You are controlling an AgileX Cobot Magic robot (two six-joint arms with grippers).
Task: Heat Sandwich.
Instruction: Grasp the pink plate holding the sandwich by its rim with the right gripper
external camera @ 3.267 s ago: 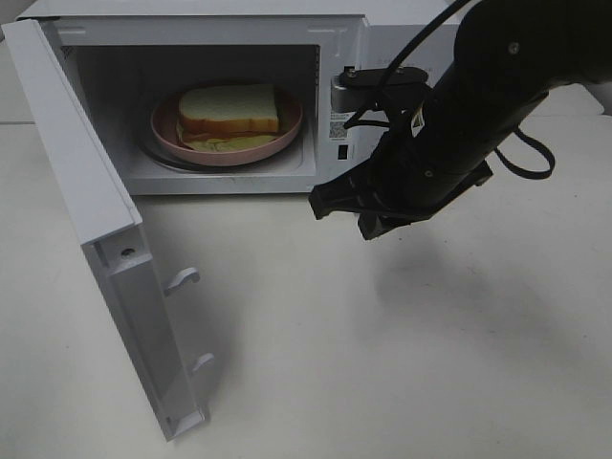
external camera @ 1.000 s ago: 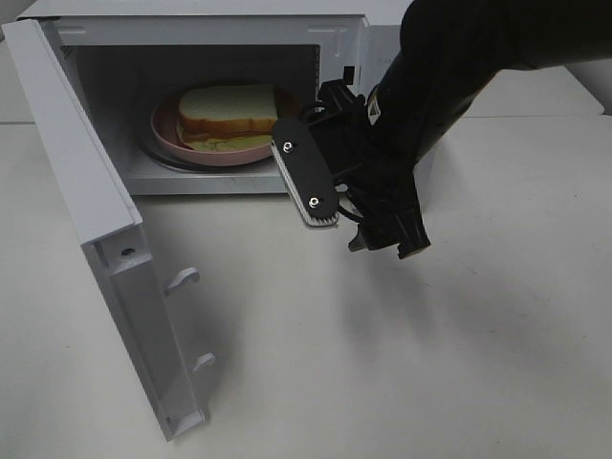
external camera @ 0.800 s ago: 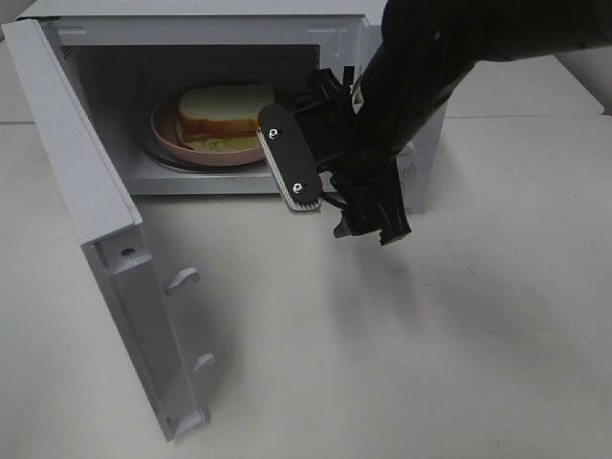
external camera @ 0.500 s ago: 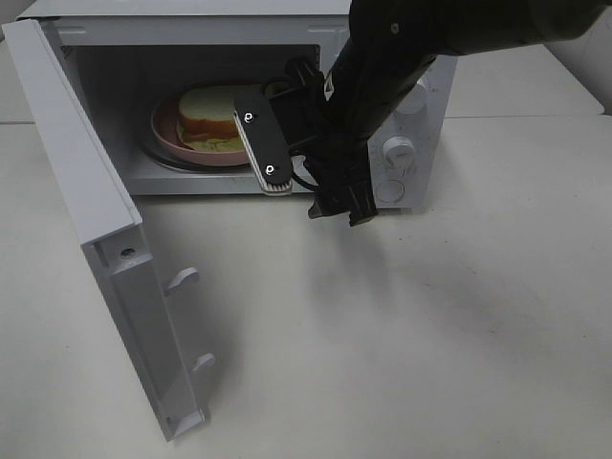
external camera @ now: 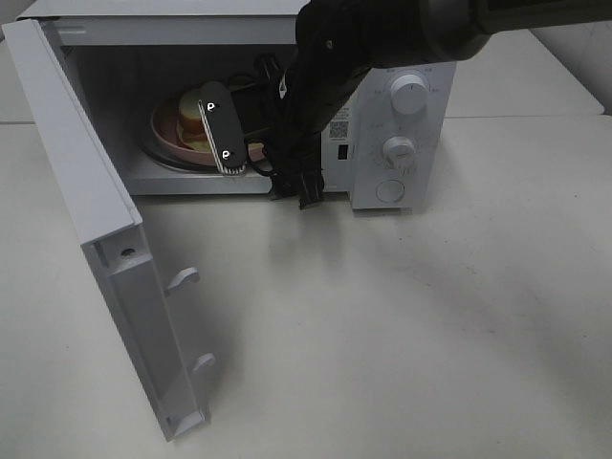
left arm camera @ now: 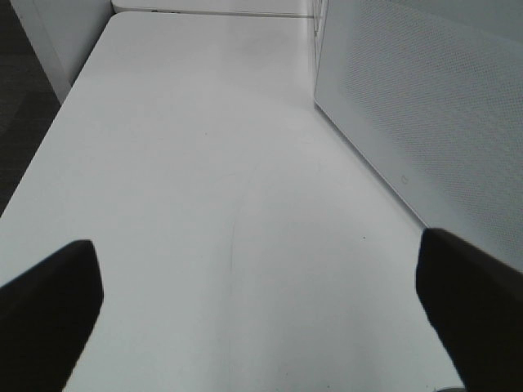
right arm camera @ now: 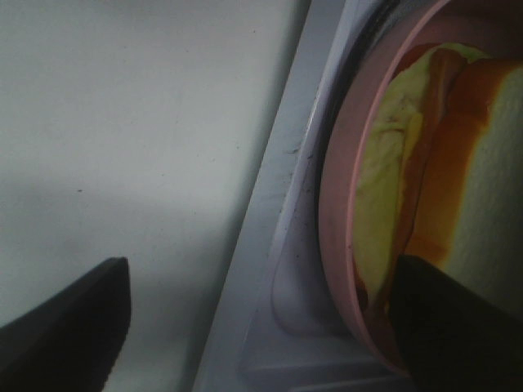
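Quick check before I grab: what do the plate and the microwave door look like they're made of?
Plate: probably plastic or glazed ceramic; smooth, evenly pink rim with a soft sheen, can't tell which. Microwave door: looks like white moulded plastic, matte, with moulded latch hooks; in the left wrist view its panel shows a fine dotted mesh.

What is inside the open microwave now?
Inside the microwave, a pink plate holds the sandwich. The open right gripper reaches in and covers most of both in the high view.

Matt white table (external camera: 402,335); smooth white plastic microwave door (external camera: 105,258); glossy pink plate (right arm camera: 339,220); soft white-bread sandwich (right arm camera: 458,163)
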